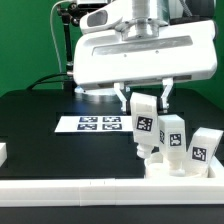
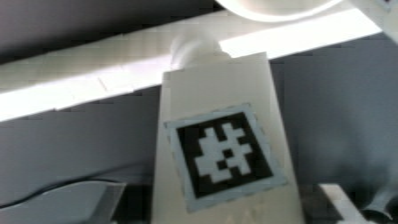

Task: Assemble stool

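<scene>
Where: at the desk's (image 1: 40,115) front edge, toward its corner on the exterior view's right, just behind the long white border rail (image 1: 100,190).
Claw: we see the claw (image 1: 143,100) half spread, its two white fingers (image 1: 123,97) to either side of the top of one upright leg block (image 1: 144,118); it looks to be pinching that block, though we cannot be certain of contact.
Held part: in the wrist view the leg block (image 2: 222,140) takes up the middle of the frame, tag facing the camera, standing tall and slightly tilted.
Stool parts: the seat disc (image 1: 180,165) lies low in that front corner; two further leg blocks (image 1: 174,135) (image 1: 203,147) stand on it, close together.
Marker board: the marker board (image 1: 98,124) lies flat mid-desk, apart from the parts.
Step in hand: we judge the arm is fitting a third leg into the seat disc.
Next move: we think it calls for lining the leg's foot with its socket, then pressing or turning it home without knocking the neighbouring legs.
</scene>
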Motion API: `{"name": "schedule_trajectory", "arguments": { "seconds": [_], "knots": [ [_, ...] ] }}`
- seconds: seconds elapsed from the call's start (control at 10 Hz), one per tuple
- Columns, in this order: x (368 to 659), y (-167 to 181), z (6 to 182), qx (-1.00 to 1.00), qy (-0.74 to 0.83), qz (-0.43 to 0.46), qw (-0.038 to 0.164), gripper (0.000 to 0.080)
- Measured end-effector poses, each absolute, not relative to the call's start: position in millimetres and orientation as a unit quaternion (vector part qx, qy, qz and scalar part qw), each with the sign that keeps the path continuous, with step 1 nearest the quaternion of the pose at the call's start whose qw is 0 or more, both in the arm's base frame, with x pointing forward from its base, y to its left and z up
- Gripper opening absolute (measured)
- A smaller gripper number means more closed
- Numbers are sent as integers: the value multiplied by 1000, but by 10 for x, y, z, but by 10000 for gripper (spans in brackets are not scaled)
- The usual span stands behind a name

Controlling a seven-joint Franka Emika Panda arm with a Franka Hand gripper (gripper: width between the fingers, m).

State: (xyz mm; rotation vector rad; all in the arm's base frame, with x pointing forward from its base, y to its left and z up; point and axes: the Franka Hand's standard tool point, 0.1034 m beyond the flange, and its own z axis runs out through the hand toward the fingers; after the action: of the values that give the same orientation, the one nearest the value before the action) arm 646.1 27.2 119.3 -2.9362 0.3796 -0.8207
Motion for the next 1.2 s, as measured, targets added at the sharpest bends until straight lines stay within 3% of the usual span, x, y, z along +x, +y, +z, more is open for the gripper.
{"name": "schedule_trajectory", "arguments": {
  "seconds": [0.2,0.7,1.2],
  "knots": [
    [6447,425,1177,-956,117,-263,50,327],
    [6435,426,1152,-957,115,-260,52,327],
    [6357,519,964,-962,108,-246,51,327]
  ]
}}
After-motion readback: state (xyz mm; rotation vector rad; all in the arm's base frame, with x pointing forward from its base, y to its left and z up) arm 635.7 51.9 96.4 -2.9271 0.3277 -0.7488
